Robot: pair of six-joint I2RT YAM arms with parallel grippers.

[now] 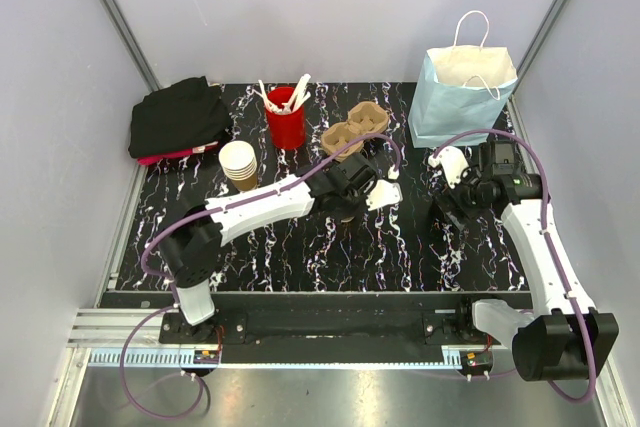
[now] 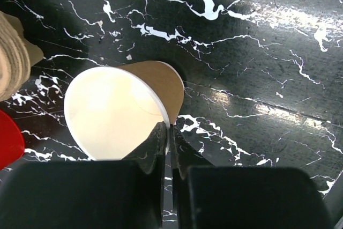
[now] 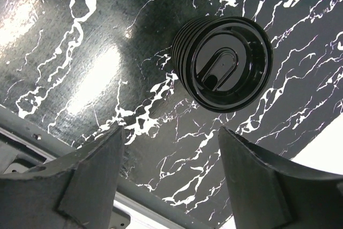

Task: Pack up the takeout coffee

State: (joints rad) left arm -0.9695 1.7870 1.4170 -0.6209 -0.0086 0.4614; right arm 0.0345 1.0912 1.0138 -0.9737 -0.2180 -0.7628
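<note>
Red utensil cup [image 1: 285,125], pulp carrier [image 1: 355,127], blue bag [image 1: 455,102], black cloth [image 1: 178,119], stacked black lids [image 3: 222,63].

white left arm [image 1: 262,204] and right arm [image 1: 545,247] — black joints, looping purple cables [image 1: 123,362], black jaws.

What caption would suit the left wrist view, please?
Left fingers pinch the rim of a tan paper cup over the black marbled table.

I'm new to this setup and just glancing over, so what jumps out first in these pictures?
The left tool is pinching the rim of a tan paper cup at mid-table. The right tool hangs open with a stack of black lids just ahead of it, and a pale blue paper bag stands at the back right.
</note>
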